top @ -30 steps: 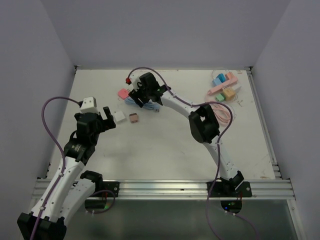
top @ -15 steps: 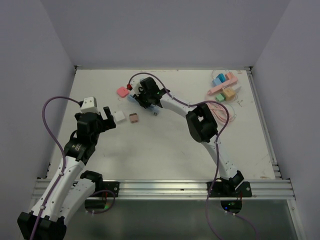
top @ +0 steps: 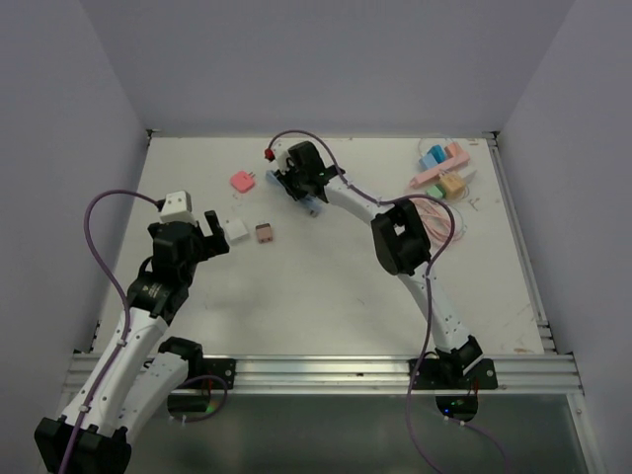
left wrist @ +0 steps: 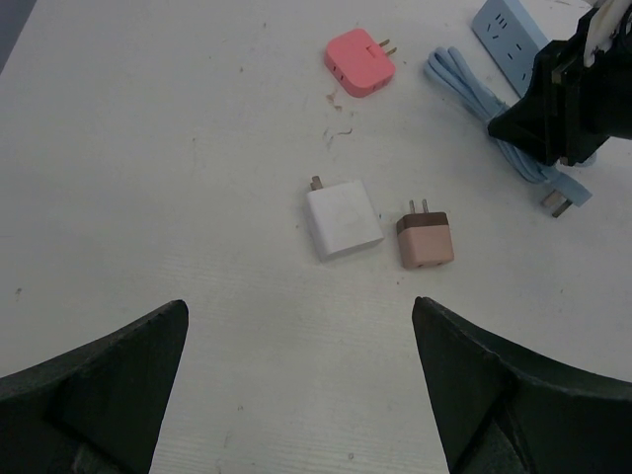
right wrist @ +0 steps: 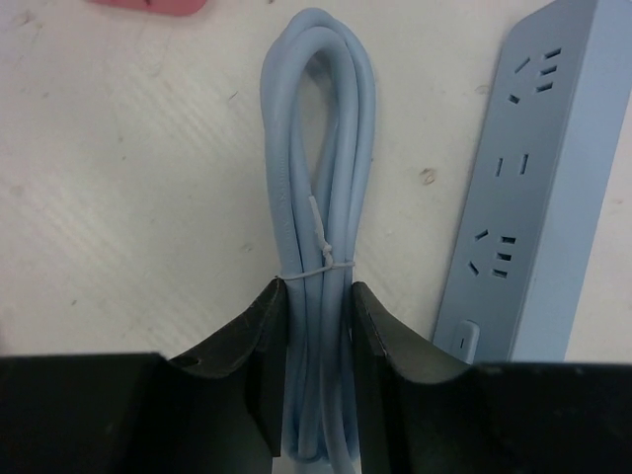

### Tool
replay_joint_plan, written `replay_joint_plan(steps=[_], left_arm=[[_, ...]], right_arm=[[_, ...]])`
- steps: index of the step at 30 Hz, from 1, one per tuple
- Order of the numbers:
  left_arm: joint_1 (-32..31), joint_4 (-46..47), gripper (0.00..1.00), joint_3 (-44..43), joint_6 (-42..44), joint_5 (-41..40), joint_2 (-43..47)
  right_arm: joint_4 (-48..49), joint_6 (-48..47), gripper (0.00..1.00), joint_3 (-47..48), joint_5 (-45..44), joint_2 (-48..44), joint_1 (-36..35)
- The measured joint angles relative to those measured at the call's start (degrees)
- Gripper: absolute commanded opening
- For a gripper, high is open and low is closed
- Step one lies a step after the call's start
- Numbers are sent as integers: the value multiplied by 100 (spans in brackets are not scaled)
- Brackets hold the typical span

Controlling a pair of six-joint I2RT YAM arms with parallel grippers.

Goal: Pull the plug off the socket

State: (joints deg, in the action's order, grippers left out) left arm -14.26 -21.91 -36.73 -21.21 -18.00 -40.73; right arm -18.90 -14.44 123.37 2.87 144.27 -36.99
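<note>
The light-blue socket strip (right wrist: 533, 197) lies flat, and the outlets that show on it are empty. My right gripper (right wrist: 318, 291) is shut on the strip's tied blue cable bundle (right wrist: 318, 148), one finger on each side; from above this gripper (top: 299, 188) sits at the table's back middle. A pink plug (top: 240, 182) lies loose to the left of it, prongs toward the strip (left wrist: 509, 30). My left gripper (left wrist: 299, 304) hangs open over bare table, just short of a white plug (left wrist: 342, 218) and a brown plug (left wrist: 426, 239).
A heap of coloured socket strips and pink cables (top: 444, 173) lies at the back right. Grey walls close the table on three sides. A purple cable (top: 99, 237) loops off my left arm.
My right gripper has shut on the blue cable bundle and shifted right, taking bundle and strip away from the pink plug. The left arm has stayed still.
</note>
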Motion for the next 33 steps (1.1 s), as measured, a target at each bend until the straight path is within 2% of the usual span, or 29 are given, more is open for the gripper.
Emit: replay_joint_plan(steps=[1,3,4,7,10,16,24,29,33], left_arm=[[0,0,99,0,2,0,-7],[0,-2,99,0,0,-2,-31],[0,-2,100,0,2,-2,-37],[0,-2,99,0,2,-2,-44],[0,-2,100,0,2,-4,-42],[0,-2,100,0,2,-2,11],[0,-2,99,0,0,2,144],[0,-2,99,0,0,24,197],[0,0,100,0,0,68,212]], right_arm=[[11,39,27,195,-52,122,28],[52,140,44,470,-153,304,70],[72,181,60,570,-197,365,74],[120,334,78,660,-260,422,96],[195,457,89,527,-387,304,101],[192,658,90,-695,-1027,-890,103],[267,1360,85,-1954,-2918,-3053,450],[173,2262,81,-2555,-3508,-3453,1163],[-114,2955,78,-3171,-3488,-3373,1825]])
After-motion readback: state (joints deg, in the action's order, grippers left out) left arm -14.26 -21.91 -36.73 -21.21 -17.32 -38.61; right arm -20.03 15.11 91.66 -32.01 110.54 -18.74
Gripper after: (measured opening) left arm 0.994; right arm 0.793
